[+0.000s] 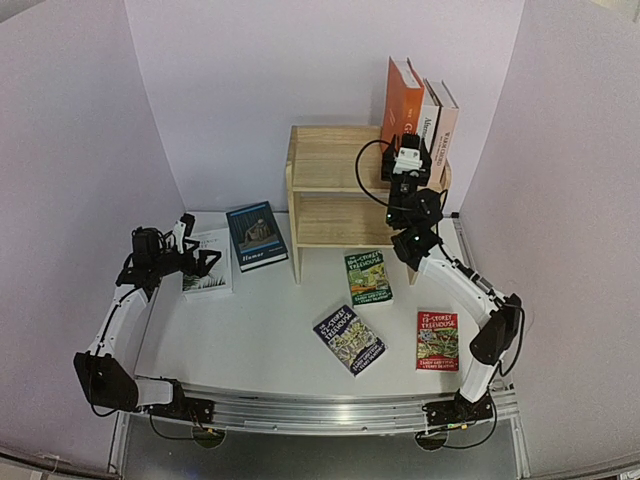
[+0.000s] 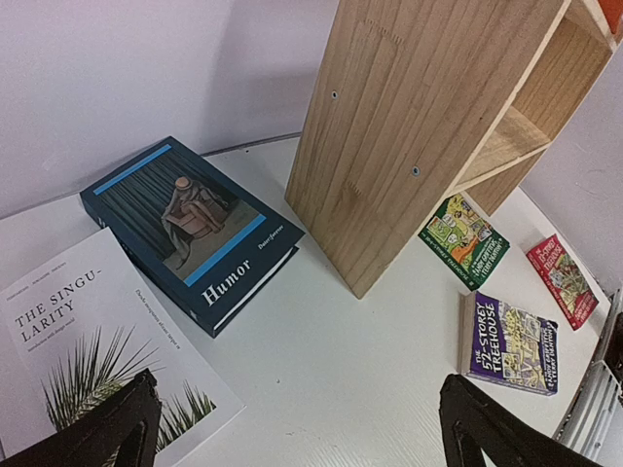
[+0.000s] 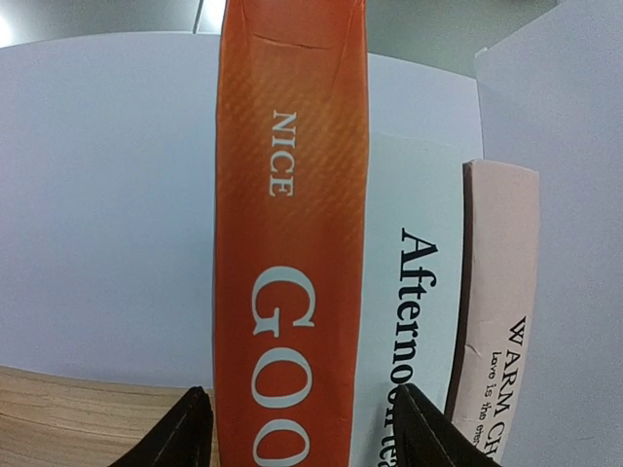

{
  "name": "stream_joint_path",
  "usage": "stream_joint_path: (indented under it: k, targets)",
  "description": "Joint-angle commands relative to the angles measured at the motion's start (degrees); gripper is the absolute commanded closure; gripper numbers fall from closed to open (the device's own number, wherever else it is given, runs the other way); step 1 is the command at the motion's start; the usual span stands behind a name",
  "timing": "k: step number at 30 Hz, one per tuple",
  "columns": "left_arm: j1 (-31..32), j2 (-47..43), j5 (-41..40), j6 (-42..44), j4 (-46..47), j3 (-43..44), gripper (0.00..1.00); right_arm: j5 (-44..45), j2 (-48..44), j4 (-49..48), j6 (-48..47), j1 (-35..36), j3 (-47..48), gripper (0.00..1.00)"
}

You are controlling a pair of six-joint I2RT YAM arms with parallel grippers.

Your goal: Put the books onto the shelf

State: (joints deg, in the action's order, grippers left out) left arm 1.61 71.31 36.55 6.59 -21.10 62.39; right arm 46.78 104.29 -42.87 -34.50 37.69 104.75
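On top of the pale wooden shelf (image 1: 338, 170) three books stand upright: an orange one (image 1: 402, 100) (image 3: 290, 243) and two white ones (image 1: 430, 112) (image 1: 447, 118). My right gripper (image 1: 408, 160) (image 3: 302, 438) is open, its fingers either side of the orange spine with a gap on the right. The dark blue "Humor" book (image 1: 257, 235) (image 2: 190, 229) and a white "Singularity" book (image 1: 208, 262) (image 2: 88, 341) lie flat at the left. Over the white one my left gripper (image 1: 200, 262) (image 2: 292, 438) hangs open and empty. Green (image 1: 368, 277), dark (image 1: 349, 339) and red (image 1: 437, 340) Treehouse paperbacks lie flat in front of the shelf.
Pale walls enclose the table (image 1: 270, 320) on the left, back and right. The shelf's lower tier (image 1: 345, 222) holds nothing. A metal rail (image 1: 320, 412) runs along the near edge between the arm bases.
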Motion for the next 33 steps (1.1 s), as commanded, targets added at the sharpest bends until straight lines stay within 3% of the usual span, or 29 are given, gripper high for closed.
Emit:
stream_joint_path:
  k: [1,14,21,25,33]
  targets:
    - [0.2,-0.3,1.6,0.9,-1.1,1.3,0.00,0.7,-2.0,-2.1,-0.1,0.3,0.1,0.38]
    - [0.2,0.9,1.3,0.9,-4.2,2.5,0.00,-2.5,-9.1,2.7,2.2,3.0,-7.2,0.29]
    - [0.2,1.6,1.6,1.1,-4.6,2.6,0.00,-8.2,-18.2,13.2,7.0,3.0,-16.0,0.29]
    - [0.2,1.9,2.0,1.2,-4.5,2.6,0.00,-12.3,-21.4,15.5,7.4,3.0,-20.1,0.35]
    - [0.2,1.7,2.1,1.2,-3.7,2.5,0.00,-18.4,-17.3,27.7,12.0,0.7,-13.5,0.38]
